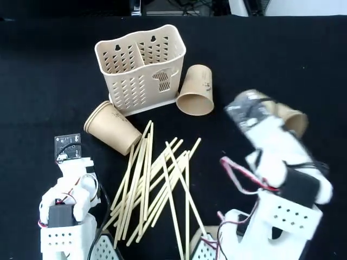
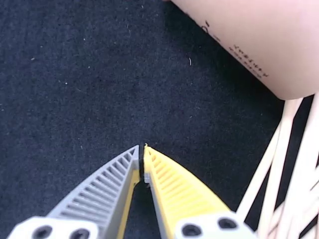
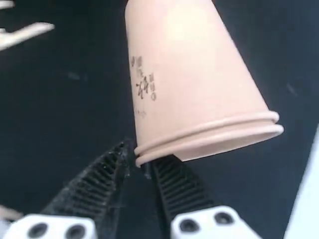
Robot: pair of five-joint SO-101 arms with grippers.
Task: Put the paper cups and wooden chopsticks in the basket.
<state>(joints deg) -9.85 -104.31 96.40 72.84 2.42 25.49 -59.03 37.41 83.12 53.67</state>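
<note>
1. high view: the basket (image 1: 141, 67) is standing upright at the far side of the black cloth (image 1: 43, 81). the middle cup (image 1: 195, 91) is lying on its side just beside the basket, and the left cup (image 1: 111, 128) is lying at its other near corner. the wooden chopsticks (image 1: 157, 184) are fanning out in a loose pile between the arms. the held cup (image 1: 293, 120) is farthest right, well apart from the basket.
2. left wrist view: the left gripper (image 2: 143, 149) is hanging over bare cloth, its fingers pressed together on nothing, near the left cup and the chopsticks.
3. right wrist view: the right gripper (image 3: 135, 158) is pinching the rim of the held cup, which is tilting away. whether the cup is leaving the cloth cannot be told.
4. risk: a grip on the thin rim alone is likely to let the cup swing, slip or crease. a cup striking the light basket's wall could tip it.
5. setting: matte black cloth is covering the table. cables (image 1: 184, 5) are running behind its far edge.
</note>
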